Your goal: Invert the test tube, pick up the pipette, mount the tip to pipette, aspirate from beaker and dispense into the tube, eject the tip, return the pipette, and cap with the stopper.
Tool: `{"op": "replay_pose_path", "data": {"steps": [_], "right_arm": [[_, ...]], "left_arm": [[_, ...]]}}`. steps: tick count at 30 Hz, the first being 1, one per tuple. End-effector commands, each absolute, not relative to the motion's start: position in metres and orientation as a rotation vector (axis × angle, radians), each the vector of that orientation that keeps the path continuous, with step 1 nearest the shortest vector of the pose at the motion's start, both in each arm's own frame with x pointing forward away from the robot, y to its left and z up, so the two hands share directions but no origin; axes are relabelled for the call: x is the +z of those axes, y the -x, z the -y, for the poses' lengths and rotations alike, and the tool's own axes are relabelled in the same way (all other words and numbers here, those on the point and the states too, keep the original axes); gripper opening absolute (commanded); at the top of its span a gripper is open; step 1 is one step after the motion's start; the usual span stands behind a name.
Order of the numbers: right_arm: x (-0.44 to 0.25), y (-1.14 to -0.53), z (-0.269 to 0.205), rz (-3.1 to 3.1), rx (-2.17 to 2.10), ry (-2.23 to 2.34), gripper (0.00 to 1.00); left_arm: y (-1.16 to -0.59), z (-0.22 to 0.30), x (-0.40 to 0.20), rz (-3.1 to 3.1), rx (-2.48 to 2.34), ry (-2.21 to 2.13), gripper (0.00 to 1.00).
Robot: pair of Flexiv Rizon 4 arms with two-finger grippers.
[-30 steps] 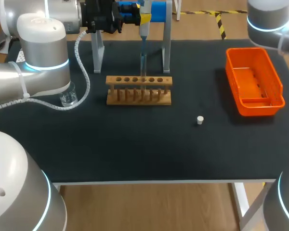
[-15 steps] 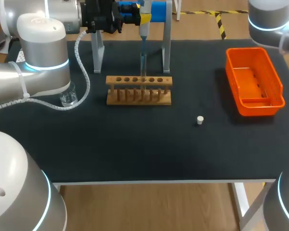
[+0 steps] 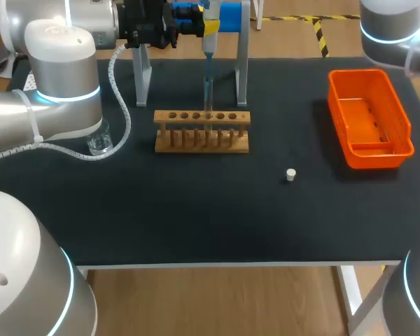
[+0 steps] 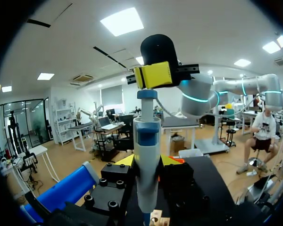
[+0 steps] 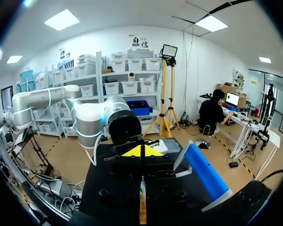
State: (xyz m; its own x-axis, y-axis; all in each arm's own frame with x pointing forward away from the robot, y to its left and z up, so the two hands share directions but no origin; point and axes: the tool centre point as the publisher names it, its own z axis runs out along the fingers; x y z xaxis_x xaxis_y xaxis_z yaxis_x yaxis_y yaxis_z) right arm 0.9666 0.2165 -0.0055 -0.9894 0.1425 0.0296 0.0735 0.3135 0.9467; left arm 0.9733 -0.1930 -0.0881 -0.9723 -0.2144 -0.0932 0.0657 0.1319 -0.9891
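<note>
The left tool (image 4: 147,162) grips the pipette (image 3: 208,42), which stands upright between its yellow fingertips (image 4: 125,161) at the far edge of the table (image 3: 196,210), between the legs of a metal stand (image 3: 242,70). The pipette's thin lower end points straight down over a middle hole of the wooden test tube rack (image 3: 201,133). A clear test tube (image 3: 208,98) appears to stand in that hole, though glass and tip are hard to tell apart.

A clear beaker (image 3: 100,142) sits left of the rack, partly hidden behind the left arm (image 3: 59,77). The small white stopper (image 3: 290,174) lies on the table to the right of the rack and nearer, well apart from it. An orange bin (image 3: 369,119) stands at the right side of the table.

The right tool (image 5: 141,151) is raised off the table with its yellow fingertips pressed together and nothing between them. The right arm (image 3: 395,28) shows only at the far right and near right corners.
</note>
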Motion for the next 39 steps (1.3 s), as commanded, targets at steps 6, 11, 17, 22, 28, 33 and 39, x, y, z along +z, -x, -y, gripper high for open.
{"op": "replay_pose_path", "data": {"steps": [6,11,17,22,28,33,39], "right_arm": [[-0.006,-0.966,-0.216,-2.511,1.787,-0.21,0.0],[-0.007,-0.966,-0.216,-2.514,1.785,-0.212,0.0],[-0.011,-0.965,-0.216,-2.521,1.782,-0.217,0.0],[-0.013,-0.964,-0.216,-2.529,1.78,-0.221,0.0],[-0.014,-0.963,-0.216,-2.537,1.78,-0.221,0.0],[-0.015,-0.963,-0.215,-2.54,1.782,-0.225,0.0],[-0.018,-0.961,-0.215,-2.549,1.781,-0.228,0.0]], "left_arm": [[-0.974,0.194,-0.089,-2.19,-1.935,0.146,0.0],[-0.974,0.194,-0.089,-2.19,-1.935,0.146,0.0],[-0.974,0.194,-0.089,-2.19,-1.935,0.146,0.0],[-0.974,0.194,-0.089,-2.19,-1.935,0.146,0.0],[-0.974,0.194,-0.089,-2.19,-1.935,0.146,0.0],[-0.974,0.194,-0.089,-2.19,-1.935,0.146,0.0],[-0.974,0.194,-0.089,-2.19,-1.935,0.146,0.0]]}}
